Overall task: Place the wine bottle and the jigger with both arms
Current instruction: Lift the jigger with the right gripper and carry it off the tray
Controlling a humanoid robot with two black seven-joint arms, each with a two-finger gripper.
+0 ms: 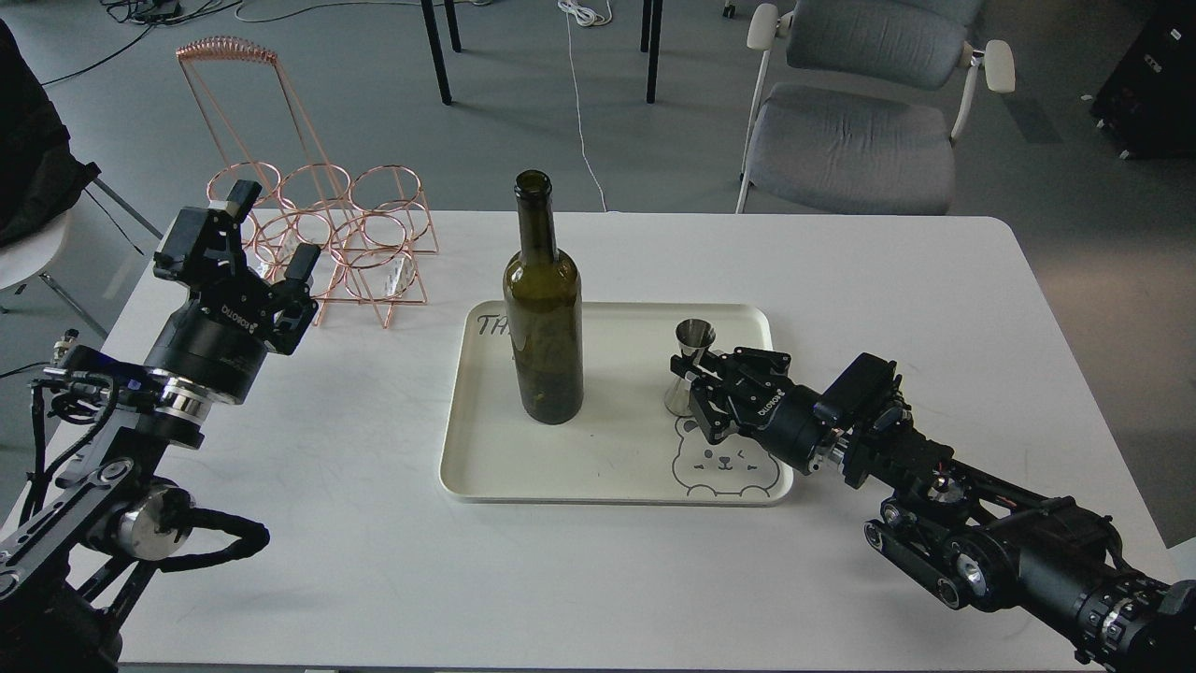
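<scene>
Left gripper [269, 231] fingers apart, empty, by copper wire rack [346, 243]. Wine bottle [543, 308] upright on cream tray [617, 486]. Jigger [690, 366] upright on tray; right gripper [691, 385] fingers straddle it, grip unclear. You: make sure of grip on jigger, carry it off tray to the right.
</scene>
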